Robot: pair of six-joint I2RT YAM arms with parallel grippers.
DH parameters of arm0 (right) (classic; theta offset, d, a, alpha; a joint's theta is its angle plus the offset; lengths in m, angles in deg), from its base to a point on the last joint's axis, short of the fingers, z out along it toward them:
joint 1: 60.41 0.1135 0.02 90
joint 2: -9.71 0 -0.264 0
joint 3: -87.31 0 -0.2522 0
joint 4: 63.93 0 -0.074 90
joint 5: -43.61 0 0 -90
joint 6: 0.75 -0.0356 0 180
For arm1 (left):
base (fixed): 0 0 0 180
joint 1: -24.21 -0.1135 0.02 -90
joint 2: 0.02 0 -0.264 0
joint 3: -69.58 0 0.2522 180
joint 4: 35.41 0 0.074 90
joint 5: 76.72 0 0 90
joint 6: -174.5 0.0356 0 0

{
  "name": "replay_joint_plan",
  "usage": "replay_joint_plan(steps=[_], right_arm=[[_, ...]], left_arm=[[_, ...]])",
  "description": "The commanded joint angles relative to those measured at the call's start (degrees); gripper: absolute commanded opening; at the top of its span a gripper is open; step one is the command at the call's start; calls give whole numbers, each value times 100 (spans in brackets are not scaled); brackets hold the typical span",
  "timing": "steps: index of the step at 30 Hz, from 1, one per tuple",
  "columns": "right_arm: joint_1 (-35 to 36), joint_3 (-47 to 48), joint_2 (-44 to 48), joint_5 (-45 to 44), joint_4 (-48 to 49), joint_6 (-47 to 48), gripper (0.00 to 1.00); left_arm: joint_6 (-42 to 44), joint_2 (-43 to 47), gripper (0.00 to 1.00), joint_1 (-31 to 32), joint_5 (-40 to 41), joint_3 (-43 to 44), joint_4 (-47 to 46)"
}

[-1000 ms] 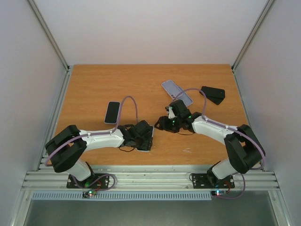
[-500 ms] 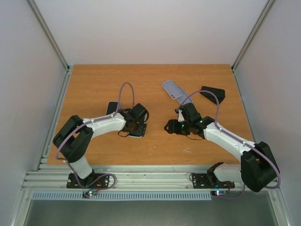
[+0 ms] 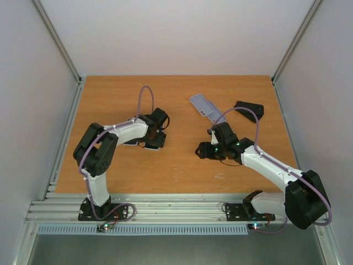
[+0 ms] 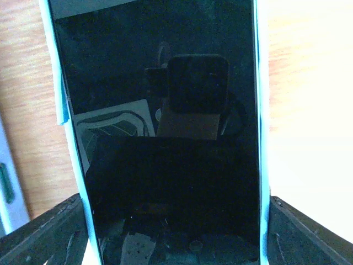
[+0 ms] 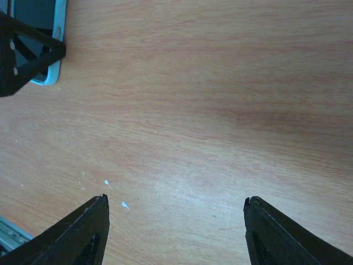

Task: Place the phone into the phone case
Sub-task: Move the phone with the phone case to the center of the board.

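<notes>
Left gripper (image 4: 175, 199): fingers (image 4: 49, 237) stand wide, one against each long edge of the phone (image 4: 165, 110), clasping it across its width. The phone has a dark screen facing up and a pale blue rim. The screen mirrors the wrist camera above it.

From the top view, we place the phone left of the table's (image 3: 110, 99) middle, mostly hidden under the left gripper. We cannot tell whether it rests on the wood or sits just off it.

Right gripper (image 5: 175, 201): released, fingers spread, only bare wood between them. It hangs low right of centre, pointed toward the left gripper. Its wrist view catches a corner of the phone at top left, with a black finger of the left gripper across it.

Phone case (image 3: 207, 106): pale lavender, lying flat and slanted at the far side, right of centre, well apart from the phone. Just beside it, further right, we note a black wedge-shaped object (image 3: 249, 110).
</notes>
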Motion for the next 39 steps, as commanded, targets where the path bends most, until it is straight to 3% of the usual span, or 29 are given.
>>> replay_joint_plan(steps=[1,23,29,39], right_arm=[[-38,-63,81,-86,-97,107,68],[-42,-53,138,-56,-149,133,68],[-38,-64,165,-57,-159,133,68],[-38,66,230,-72,-262,234,69]], left_arm=[[150,-151,72,-203,372,177,65],[-166,-304,76,-269,631,320,371],[-178,-238,81,-271,589,245,342],[-198,633,90,-268,227,267,327]])
